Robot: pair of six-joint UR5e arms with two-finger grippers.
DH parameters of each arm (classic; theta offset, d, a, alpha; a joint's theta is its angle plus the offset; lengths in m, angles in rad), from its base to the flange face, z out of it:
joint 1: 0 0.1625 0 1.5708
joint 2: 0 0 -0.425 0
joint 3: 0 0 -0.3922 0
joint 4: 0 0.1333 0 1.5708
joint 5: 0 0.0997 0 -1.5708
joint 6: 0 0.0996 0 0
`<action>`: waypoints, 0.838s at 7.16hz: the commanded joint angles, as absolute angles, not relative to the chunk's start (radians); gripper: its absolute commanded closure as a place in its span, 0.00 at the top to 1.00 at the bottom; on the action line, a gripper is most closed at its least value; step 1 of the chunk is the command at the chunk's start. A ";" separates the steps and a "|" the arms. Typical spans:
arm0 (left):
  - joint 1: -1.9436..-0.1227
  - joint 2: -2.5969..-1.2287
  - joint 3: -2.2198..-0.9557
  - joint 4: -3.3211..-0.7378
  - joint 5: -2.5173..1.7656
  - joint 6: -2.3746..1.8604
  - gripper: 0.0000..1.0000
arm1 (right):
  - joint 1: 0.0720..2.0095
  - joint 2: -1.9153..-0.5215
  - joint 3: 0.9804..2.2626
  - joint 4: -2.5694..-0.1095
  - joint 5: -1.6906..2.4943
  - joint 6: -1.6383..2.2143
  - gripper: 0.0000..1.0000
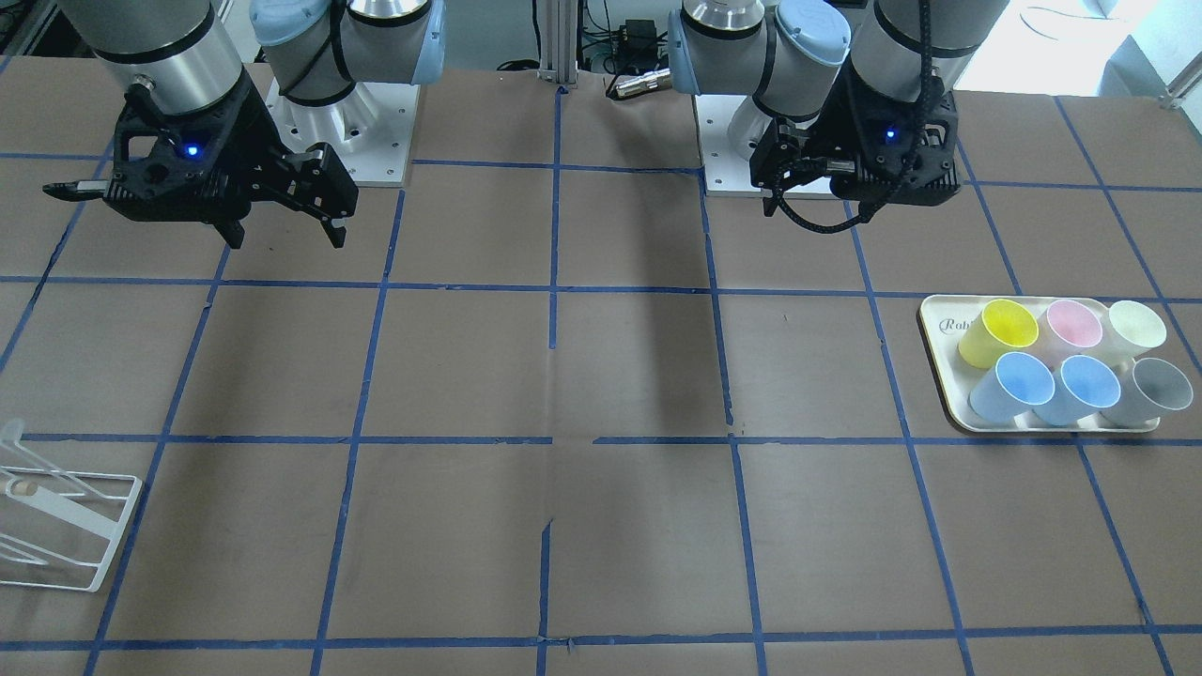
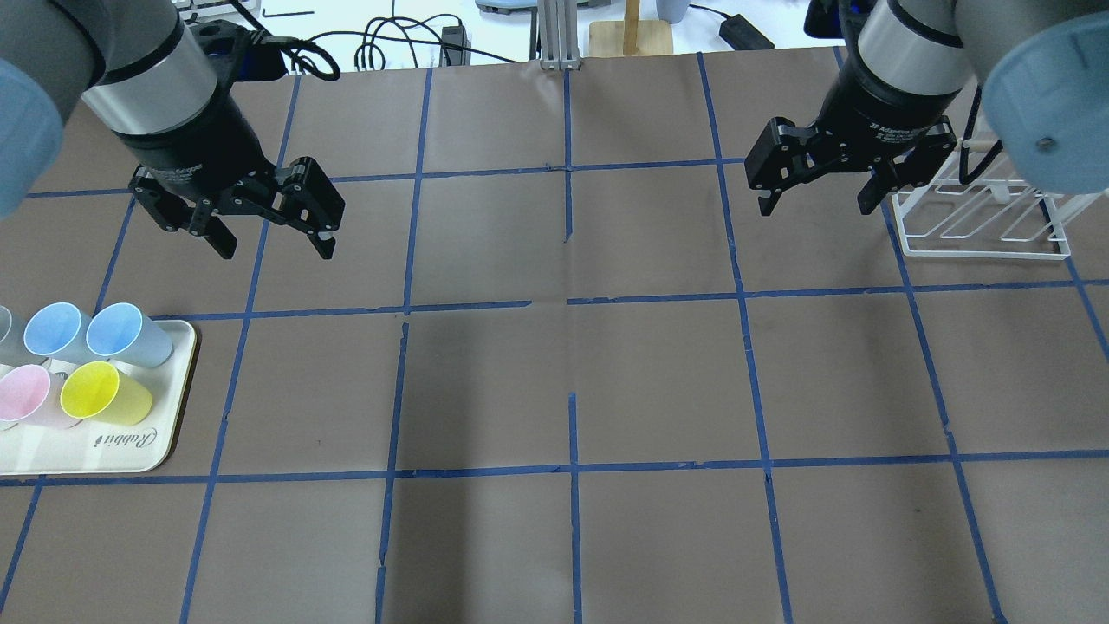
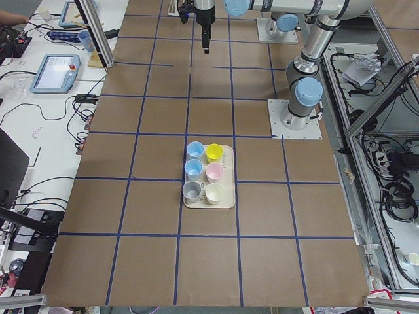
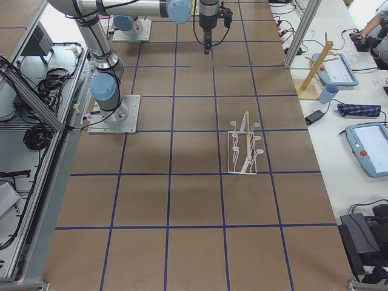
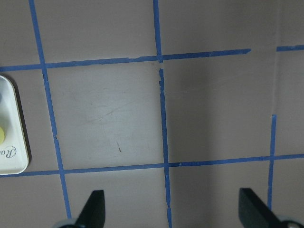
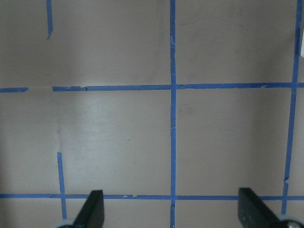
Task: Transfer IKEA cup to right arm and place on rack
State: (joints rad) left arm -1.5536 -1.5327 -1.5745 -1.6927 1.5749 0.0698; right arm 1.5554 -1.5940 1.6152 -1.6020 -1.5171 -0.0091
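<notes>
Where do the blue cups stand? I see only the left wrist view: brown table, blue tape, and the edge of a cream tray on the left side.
Observer: Two light-blue cups stand mouth up on that tray, in the row away from the robot, next to a grey cup.
Operator: Thank you. And where is the rack?
Observer: The rack stands at the other end of the table, on the robot's right side.
Operator: Is the right gripper ready to receive a cup?
Observer: The right gripper is open and empty. It hangs above the table beside the rack.
</notes>
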 commanded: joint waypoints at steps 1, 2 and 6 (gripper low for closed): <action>-1.552 -1.537 -1.578 -1.689 1.566 0.072 1.00 | 1.555 -1.592 1.614 -1.603 -1.519 -0.009 1.00; -1.551 -1.540 -1.574 -1.689 1.565 0.077 1.00 | 1.555 -1.592 1.615 -1.601 -1.519 -0.009 1.00; -1.464 -1.537 -1.572 -1.687 1.574 0.139 1.00 | 1.555 -1.592 1.603 -1.605 -1.532 -0.002 1.00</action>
